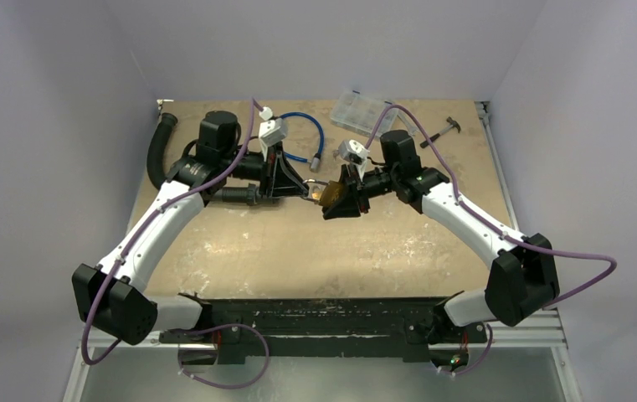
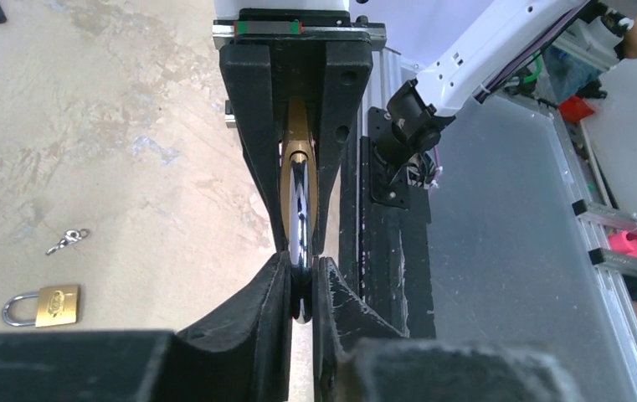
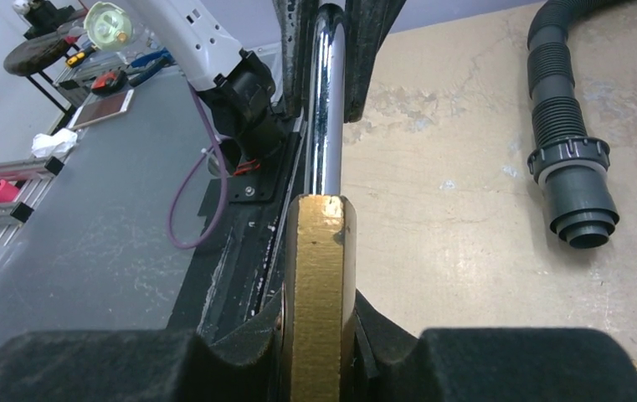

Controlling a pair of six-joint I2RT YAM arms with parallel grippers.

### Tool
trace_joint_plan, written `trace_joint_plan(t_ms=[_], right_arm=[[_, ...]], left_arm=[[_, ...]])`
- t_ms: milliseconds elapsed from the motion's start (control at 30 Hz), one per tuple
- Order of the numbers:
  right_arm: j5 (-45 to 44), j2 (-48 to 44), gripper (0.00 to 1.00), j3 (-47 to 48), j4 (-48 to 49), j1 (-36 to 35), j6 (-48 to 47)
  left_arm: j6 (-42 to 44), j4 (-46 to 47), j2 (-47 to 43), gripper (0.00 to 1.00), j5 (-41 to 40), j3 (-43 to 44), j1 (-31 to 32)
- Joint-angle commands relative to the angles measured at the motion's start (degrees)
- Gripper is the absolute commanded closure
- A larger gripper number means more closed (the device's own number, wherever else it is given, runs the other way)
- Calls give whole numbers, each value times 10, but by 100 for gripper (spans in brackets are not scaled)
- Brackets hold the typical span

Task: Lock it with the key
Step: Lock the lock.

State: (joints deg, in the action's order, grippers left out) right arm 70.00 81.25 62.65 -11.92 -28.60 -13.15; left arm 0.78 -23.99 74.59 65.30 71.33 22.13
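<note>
Above the middle of the scuffed tan tabletop [image 1: 315, 251], we see the brass padlock [image 1: 329, 194] held level, long axis running arm to arm, chrome shackle [image 2: 301, 218] pointing toward the left gripper [image 2: 302, 278]. Its jaws stand narrow, pinching that shackle; the right gripper [image 3: 316, 322] clamps the brass body, edge-on.

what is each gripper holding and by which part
One padlock, shared: the right gripper clamps its brass body; the left gripper pinches the chrome shackle.
</note>
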Motion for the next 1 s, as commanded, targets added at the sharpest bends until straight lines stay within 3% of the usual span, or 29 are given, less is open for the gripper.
trace_joint_plan(t_ms=[0, 33, 300, 567, 800, 967], right_arm=[[25, -15, 100, 21, 28, -3, -14], [26, -14, 100, 22, 27, -3, -14], [32, -1, 100, 24, 93, -9, 49], [21, 20, 100, 50, 169, -57, 122], [10, 44, 100, 96, 179, -92, 127], [7, 43, 100, 122, 209, -95, 172]], left_arm=[[-33, 55, -14, 96, 33, -14, -5], [-40, 63, -14, 100, 34, -19, -5], [-83, 120, -13, 100, 33, -67, 10], [-162, 226, 25, 100, 6, -121, 87], [-213, 300, 53, 100, 1, -137, 127], [-214, 291, 50, 100, -2, -162, 134]])
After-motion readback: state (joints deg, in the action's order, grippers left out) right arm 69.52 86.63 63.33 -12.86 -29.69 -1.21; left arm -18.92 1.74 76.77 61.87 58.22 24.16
